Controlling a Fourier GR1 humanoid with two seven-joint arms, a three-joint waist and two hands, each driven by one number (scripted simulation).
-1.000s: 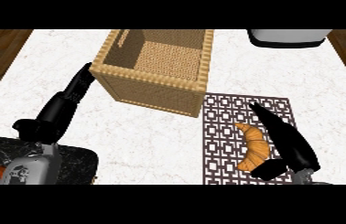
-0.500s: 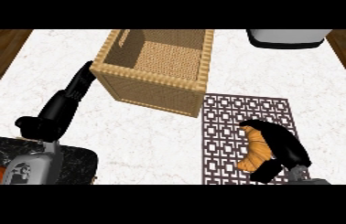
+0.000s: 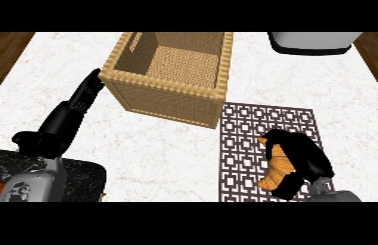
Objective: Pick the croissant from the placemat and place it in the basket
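Note:
An orange-brown croissant (image 3: pixel 277 170) lies on the dark lattice placemat (image 3: pixel 244 139) at the lower right. My right hand (image 3: pixel 301 156) is over it with fingers and thumb curled round it, hiding much of the pastry. The woven basket (image 3: pixel 164 97) stands upright behind the mat, to its left, with its inside showing bare. My left hand (image 3: pixel 80 101) rests at the left with straight fingers reaching up beside the basket's near left corner.
A white and dark appliance (image 3: pixel 310 43) sits at the back right edge. A black speckled object (image 3: pixel 77 181) lies at the lower left by my left forearm. Wooden floor shows past the white marble counter (image 3: pixel 162 154) on both sides.
My right hand came down over the croissant and its fingers curled round it. The left hand and the basket stayed where they were.

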